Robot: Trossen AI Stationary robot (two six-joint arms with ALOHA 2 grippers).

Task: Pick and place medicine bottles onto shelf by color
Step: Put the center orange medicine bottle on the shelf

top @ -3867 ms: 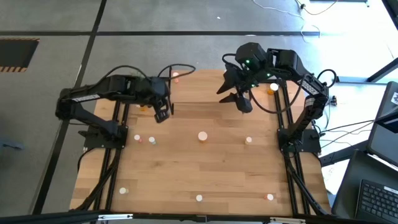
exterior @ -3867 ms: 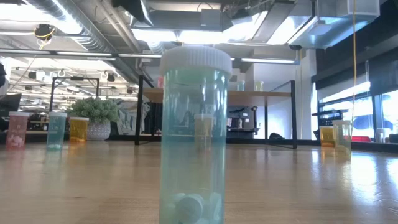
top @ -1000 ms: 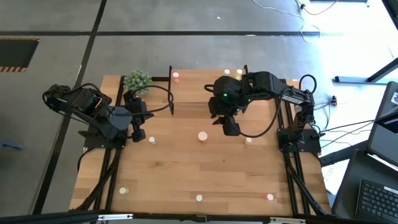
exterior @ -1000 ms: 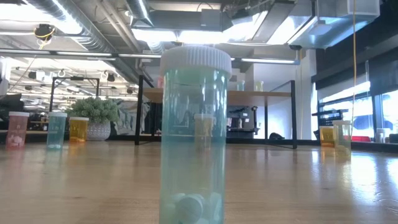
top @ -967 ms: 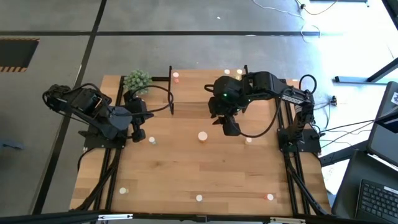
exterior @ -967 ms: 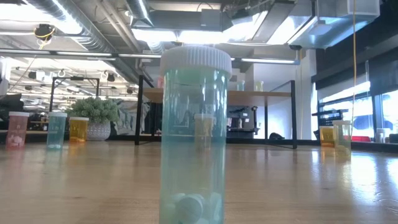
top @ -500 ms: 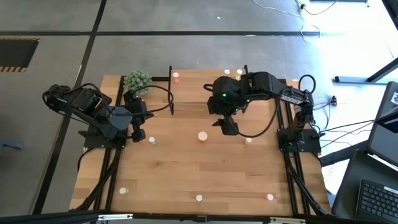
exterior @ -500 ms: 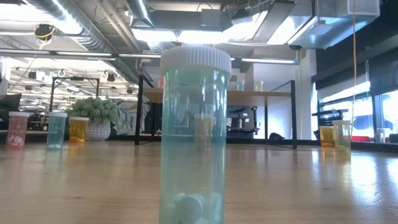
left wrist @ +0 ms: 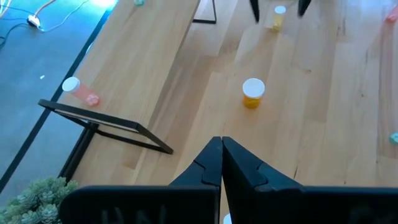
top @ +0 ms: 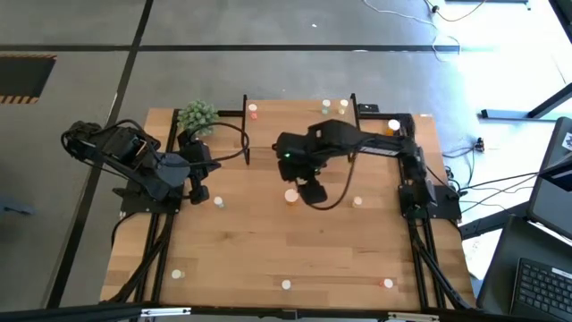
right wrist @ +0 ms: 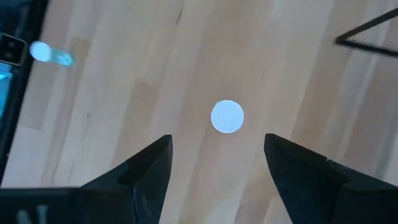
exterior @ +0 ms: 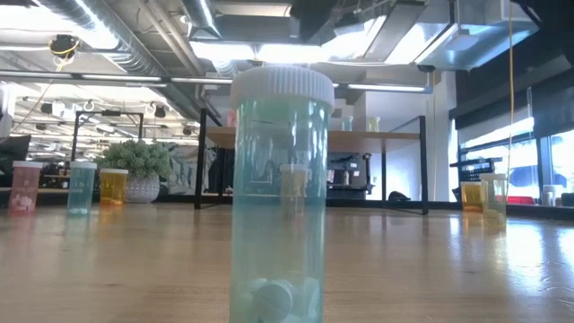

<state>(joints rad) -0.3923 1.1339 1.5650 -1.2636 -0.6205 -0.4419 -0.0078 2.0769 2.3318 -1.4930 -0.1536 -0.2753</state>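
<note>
An orange medicine bottle (top: 291, 195) with a white cap (right wrist: 227, 116) stands upright in the middle of the table. My right gripper (right wrist: 217, 142) hovers open well above it, pointing steeply down. Its fingers are still high over the cap, not touching. My left gripper (left wrist: 221, 146) waits shut near the table's left side, with the same orange bottle (left wrist: 253, 93) ahead of it. The shelf (top: 268, 125) stands along the far edge, with a few bottles (top: 253, 109) on top. A tall teal bottle (exterior: 281, 193) fills the low view.
Small bottles are scattered on the table: two near my left gripper (top: 218, 202), one right of centre (top: 357, 202), three along the near edge (top: 286, 285). A spiky green plant (top: 197, 115) sits at the far left. The shelf's black legs (left wrist: 106, 121) stand close by.
My right gripper has swung away from the shelf toward the table's left and near edges. It has come down toward the orange bottle in the middle and tipped further downward. The bottles have stayed in place.
</note>
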